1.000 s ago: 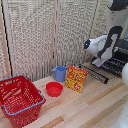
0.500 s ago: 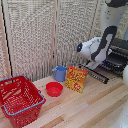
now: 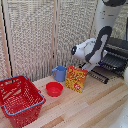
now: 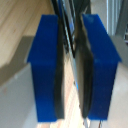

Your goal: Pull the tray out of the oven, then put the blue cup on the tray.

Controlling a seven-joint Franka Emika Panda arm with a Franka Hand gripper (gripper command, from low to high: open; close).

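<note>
The black-and-silver oven [image 3: 119, 50] stands at the exterior view's right with its door [image 3: 101, 75] dropped open. The dark wire tray [image 3: 111, 63] sticks out over the door. My gripper [image 3: 96, 69] is at the tray's front edge. In the wrist view, its blue fingers [image 4: 47, 70] stand close together with a thin dark bar of the tray [image 4: 74, 60] between the pads, wood showing below. The light-blue cup [image 3: 59, 73] stands on the table at the back, left of the arm and apart from it.
An orange-yellow box [image 3: 76, 78] stands upright between the cup and the oven door. A shallow red bowl [image 3: 54, 89] sits in front of the cup. A red basket [image 3: 20, 97] fills the left front. A slatted screen [image 3: 45, 35] closes off the back.
The arm has swung steadily toward the exterior view's left, away from the oven, and the gripper has moved with it. Cup, bowl, box and basket have not moved.
</note>
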